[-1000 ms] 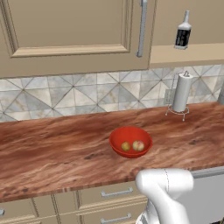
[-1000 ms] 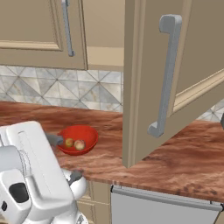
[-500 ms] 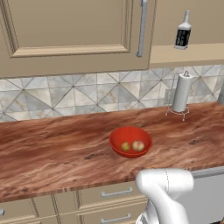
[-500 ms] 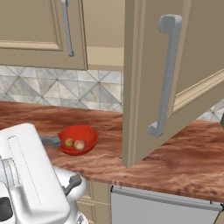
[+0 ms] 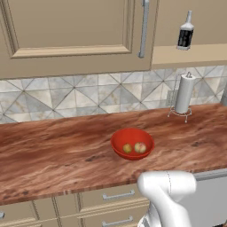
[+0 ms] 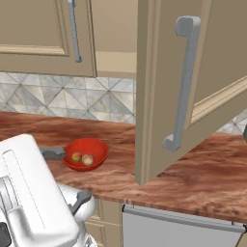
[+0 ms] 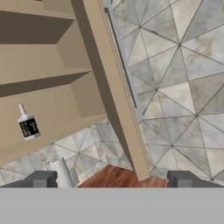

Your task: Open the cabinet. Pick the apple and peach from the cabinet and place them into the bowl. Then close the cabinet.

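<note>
**Fruit in the bowl, cabinet door standing open**

Hand view, nearest first: the hand (image 7: 112, 179) has its two dark fingertips (image 7: 41, 179) spread wide at the bottom edge, with nothing between them — it holds nothing. Past the tips a strip of the reddish wood-grain table (image 7: 118, 177) shows, with the paper towel roll (image 7: 61, 173) beside it. Beyond that stands the edge of the open cabinet door (image 7: 116, 92), seen tilted, and behind it the cabinet (image 7: 39, 87) interior with its beige shelves. A white bottle (image 7: 28, 124) with a black label sits on the lower shelf.

From the left base view, the red bowl (image 5: 132, 143) rests on the table near its front edge, with two small round fruits (image 5: 134, 148) inside it (which is the apple and which the peach I cannot tell). Farther back and to the right the paper towel roll stands upright on its wire holder near the tiled backsplash (image 5: 88, 95). Above, the bottle stands in the open compartment, just right of a closed door with a long grey handle (image 5: 143, 29).

From the right base view, the open door swings out over the table, its grey bar handle (image 6: 183, 82) facing the camera — the bowl lies to its left.
</note>
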